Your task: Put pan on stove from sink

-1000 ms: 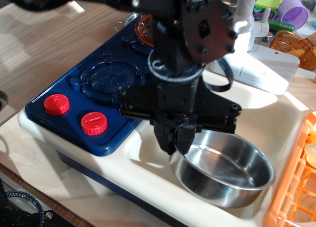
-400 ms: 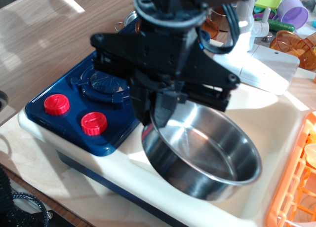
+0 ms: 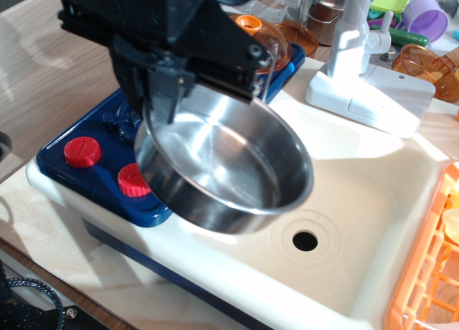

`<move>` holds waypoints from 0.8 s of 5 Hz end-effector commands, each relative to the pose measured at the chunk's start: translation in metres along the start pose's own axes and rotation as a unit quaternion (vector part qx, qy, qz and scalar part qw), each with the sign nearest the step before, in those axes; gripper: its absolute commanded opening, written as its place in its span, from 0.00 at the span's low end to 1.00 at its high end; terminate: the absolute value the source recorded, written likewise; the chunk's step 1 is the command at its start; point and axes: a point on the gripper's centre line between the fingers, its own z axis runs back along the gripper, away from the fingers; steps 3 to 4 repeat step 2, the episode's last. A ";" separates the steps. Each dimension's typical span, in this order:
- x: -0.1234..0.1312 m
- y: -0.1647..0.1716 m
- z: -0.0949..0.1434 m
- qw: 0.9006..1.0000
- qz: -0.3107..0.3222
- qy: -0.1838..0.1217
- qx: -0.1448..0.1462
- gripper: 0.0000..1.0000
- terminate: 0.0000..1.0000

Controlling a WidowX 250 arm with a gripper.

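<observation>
My black gripper is shut on the left rim of the shiny steel pan. It holds the pan tilted in the air, over the seam between the dark blue stove and the cream sink. The pan hides most of the stove's near burner and part of one red knob; the other red knob shows fully. The sink basin holds nothing and its round drain hole shows. The white faucet stands at the basin's back.
An orange dish rack stands at the right edge. An orange lid sits on the stove's far burner, and a steel pot sits behind the stove. Purple and orange toy cups lie at the back right. Wooden tabletop lies to the left.
The pan has been lifted out of the sink basin and carried left and up toward the stove. The drain hole is now uncovered.
</observation>
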 end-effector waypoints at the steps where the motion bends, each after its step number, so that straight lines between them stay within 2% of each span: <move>1: 0.032 0.034 0.001 0.998 -0.023 -0.056 -0.013 0.00 0.00; 2: 0.057 0.053 -0.012 0.996 -0.056 -0.057 -0.040 0.00 1.00; 4: 0.057 0.053 -0.012 0.996 -0.056 -0.057 -0.040 0.00 1.00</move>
